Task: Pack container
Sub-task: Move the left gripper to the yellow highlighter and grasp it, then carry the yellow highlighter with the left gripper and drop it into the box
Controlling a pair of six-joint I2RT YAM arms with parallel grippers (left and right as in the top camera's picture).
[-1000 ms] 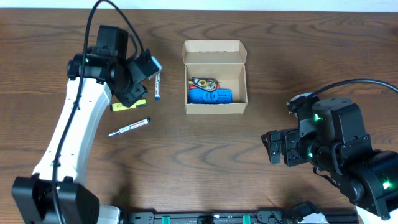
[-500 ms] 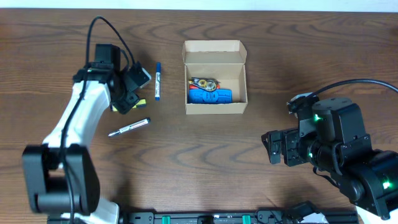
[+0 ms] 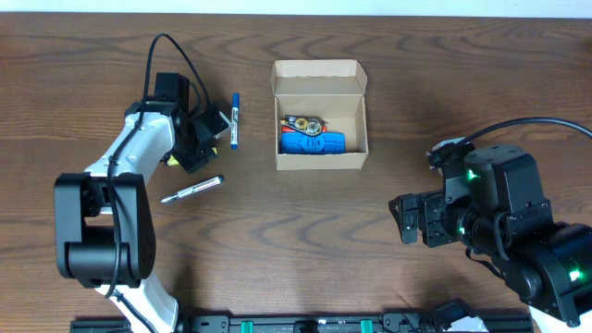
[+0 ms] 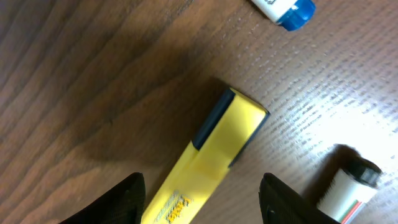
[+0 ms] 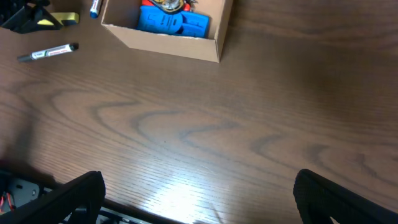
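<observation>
The container is an open tan cardboard box with its lid folded back; it also shows in the right wrist view. A blue item and small orange and black items lie inside. A yellow highlighter lies on the table, mostly hidden under my left gripper in the overhead view. My left gripper is open, low over the highlighter with one finger on each side of it. My right gripper is open and empty, right of and nearer than the box.
A blue-capped marker lies between my left gripper and the box; its cap shows in the left wrist view. A silver pen lies nearer the front. The wooden table runs on all sides.
My left arm has swung down and in, bringing its gripper low over the yellow highlighter. The right arm, box and pens have not moved.
</observation>
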